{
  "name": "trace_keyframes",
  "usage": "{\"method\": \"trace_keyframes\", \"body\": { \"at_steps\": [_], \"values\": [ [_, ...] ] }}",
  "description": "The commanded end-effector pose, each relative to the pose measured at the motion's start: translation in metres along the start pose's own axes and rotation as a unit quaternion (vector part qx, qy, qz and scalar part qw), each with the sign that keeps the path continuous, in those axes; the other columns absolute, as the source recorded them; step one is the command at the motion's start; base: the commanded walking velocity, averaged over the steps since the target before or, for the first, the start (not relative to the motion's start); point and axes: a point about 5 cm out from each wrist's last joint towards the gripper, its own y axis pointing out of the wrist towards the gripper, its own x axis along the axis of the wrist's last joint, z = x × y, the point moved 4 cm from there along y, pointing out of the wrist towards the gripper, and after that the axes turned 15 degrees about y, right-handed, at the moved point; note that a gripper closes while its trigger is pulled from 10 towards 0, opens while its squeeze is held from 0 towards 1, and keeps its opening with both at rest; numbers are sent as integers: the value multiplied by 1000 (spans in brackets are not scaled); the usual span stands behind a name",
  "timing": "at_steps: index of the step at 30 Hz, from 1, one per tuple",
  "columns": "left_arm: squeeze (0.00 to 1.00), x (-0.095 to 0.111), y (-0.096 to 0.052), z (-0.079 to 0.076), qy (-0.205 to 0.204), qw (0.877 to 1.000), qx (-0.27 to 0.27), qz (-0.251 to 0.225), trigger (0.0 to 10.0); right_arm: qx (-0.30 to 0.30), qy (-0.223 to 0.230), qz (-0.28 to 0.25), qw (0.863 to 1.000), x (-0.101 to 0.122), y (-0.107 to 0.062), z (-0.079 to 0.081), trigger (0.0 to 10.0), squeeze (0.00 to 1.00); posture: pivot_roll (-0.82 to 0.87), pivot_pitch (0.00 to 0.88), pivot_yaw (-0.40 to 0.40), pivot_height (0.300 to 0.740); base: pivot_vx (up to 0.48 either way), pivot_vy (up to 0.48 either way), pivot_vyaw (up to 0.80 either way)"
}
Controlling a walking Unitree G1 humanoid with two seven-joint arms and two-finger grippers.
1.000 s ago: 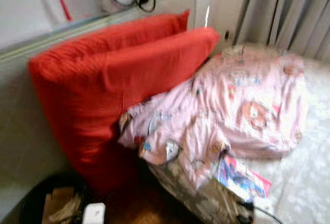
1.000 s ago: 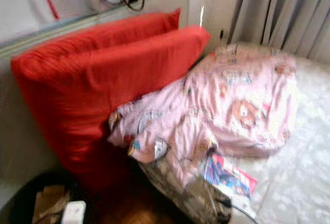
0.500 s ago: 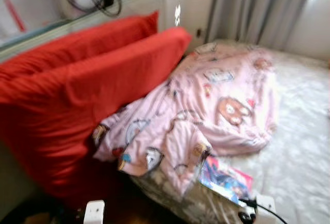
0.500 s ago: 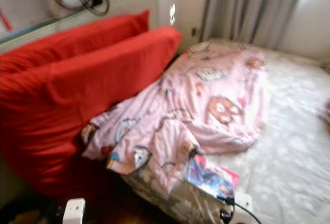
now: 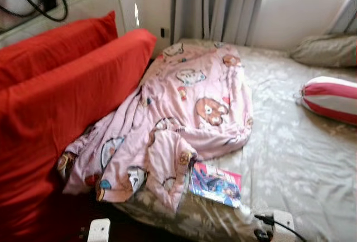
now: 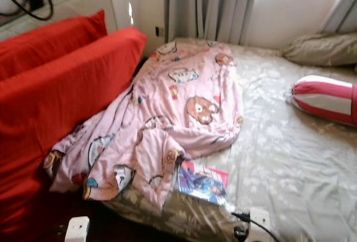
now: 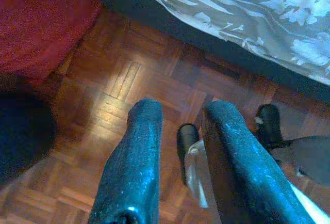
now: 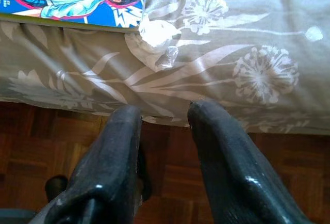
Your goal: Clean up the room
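I am standing at the near edge of the bed (image 5: 301,158); a crumpled pink blanket (image 5: 184,114) sprawls across it, one end against the red cushions (image 5: 61,97), and a comic book (image 5: 216,183) lies just beside its near corner; a striped bolster (image 5: 332,98) rests well apart on my right. My left end effector (image 7: 180,146) hangs low over the parquet floor (image 7: 118,79), fingers slightly parted and holding nothing; my right end effector (image 8: 162,146) hangs higher than the mattress, just in front of its near edge, also slightly parted and empty, with the comic book and a scrap of crumpled white paper (image 8: 154,41) on the sheet beyond it. I judge the step in hand is approach and choice of a first item; the book looks the easiest, being flat and close to the edge; I would move the right arm over the mattress side first, then come in along the sheet to catch the book's near edge; the black cable (image 5: 279,225) on my right end effector could snag, so I keep it clear.
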Motion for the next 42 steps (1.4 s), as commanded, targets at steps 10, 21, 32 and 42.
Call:
{"method": "trace_keyframes", "body": {
  "at_steps": [10,21,32,42],
  "values": [
    [0,2,-1,3,-1,1000,12,-11,10000,14,2,-20,1000,5,0,3,10000,0,104,0,-1,740,0,0,-49],
    [0,60,-3,24,-46,985,76,-148,10000,78,16,-123,989,32,-5,19,10000,0,96,0,3,740,0,0,0],
    [0,180,-22,41,-25,937,108,-330,10000,101,7,-161,982,33,-12,19,10000,0,88,0,17,740,0,0,0],
    [0,165,-36,33,7,916,83,-392,10000,230,-63,-369,898,174,-36,134,10000,0,77,0,23,740,0,0,0]
  ]
}}
